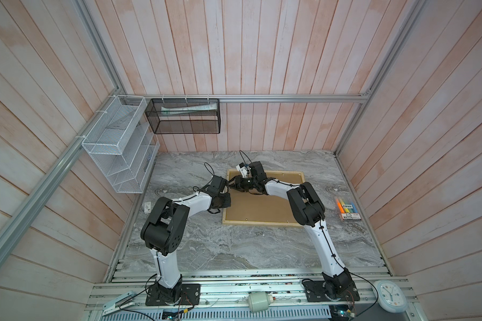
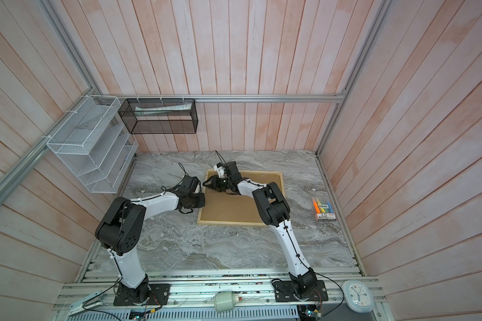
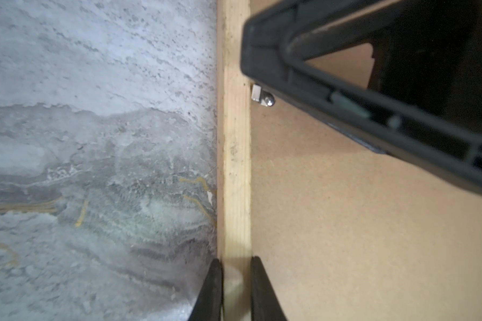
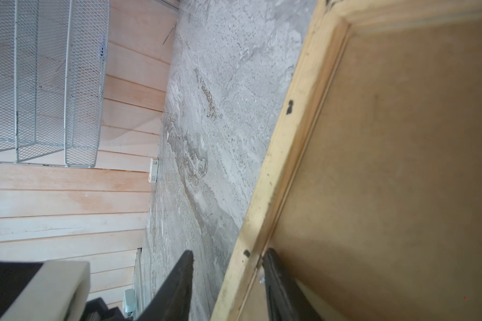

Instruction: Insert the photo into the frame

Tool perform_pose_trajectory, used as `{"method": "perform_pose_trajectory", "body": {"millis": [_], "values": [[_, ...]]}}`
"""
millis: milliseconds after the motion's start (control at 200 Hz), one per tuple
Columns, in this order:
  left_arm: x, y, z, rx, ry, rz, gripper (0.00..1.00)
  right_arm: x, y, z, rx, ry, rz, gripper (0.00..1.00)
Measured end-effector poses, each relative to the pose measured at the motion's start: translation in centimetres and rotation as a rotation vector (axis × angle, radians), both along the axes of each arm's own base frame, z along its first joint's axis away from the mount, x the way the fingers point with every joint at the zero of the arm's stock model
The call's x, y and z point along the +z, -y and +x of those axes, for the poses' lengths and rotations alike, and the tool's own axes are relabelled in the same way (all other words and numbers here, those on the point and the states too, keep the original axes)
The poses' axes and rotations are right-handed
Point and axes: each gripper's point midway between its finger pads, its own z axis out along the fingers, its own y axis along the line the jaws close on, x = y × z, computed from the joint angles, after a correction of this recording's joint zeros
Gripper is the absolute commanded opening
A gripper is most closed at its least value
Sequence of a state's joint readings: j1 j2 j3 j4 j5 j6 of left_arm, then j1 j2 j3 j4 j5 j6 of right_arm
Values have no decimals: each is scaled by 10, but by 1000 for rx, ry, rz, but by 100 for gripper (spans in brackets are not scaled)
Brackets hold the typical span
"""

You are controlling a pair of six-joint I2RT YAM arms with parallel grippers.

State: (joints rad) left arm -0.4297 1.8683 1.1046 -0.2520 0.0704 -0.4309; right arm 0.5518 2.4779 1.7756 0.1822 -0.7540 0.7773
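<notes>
Cannot read the print on the marker pack. Clamps the frame rail in the left end effector — straddles it with the right end effector, fingers parted.

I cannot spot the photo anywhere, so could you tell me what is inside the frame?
The frame holds a brown backing board, with small metal clips along its edge. Anything beneath the board is covered, so a photo cannot be confirmed.
</notes>
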Motion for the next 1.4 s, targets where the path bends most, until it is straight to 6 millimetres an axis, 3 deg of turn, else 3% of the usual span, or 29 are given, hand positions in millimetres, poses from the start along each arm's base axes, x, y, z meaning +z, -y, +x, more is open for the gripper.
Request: {"method": "perform_pose_trajectory", "body": {"millis": [90, 220, 510, 635, 775, 940, 1085, 1241, 1401], "values": [[0, -1, 0, 4, 0, -4, 9, 3, 15, -2, -8, -3, -21, 48], [0, -1, 1, 9, -2, -9, 9, 8, 53, -1, -55, 8, -71, 50], [0, -5, 2, 14, -9, -37, 9, 41, 189, -8, -279, 74, -171, 51], [1, -7, 3, 14, -15, -52, 9, 41, 247, -12, -399, 92, -275, 50], [1, -15, 7, 26, -14, -54, 9, 37, 293, -19, -497, 92, -428, 49], [1, -41, 11, 69, -9, -28, 11, 34, 326, -31, -559, 92, -579, 49], [1, -49, 11, 91, -12, -5, 17, 27, 344, -42, -580, 74, -670, 49], [0, -57, 10, 90, -12, 28, 28, 17, 351, -51, -570, 48, -726, 47], [5, -62, 12, 70, -8, 50, 31, 14, 355, -54, -564, 44, -753, 44]]}}
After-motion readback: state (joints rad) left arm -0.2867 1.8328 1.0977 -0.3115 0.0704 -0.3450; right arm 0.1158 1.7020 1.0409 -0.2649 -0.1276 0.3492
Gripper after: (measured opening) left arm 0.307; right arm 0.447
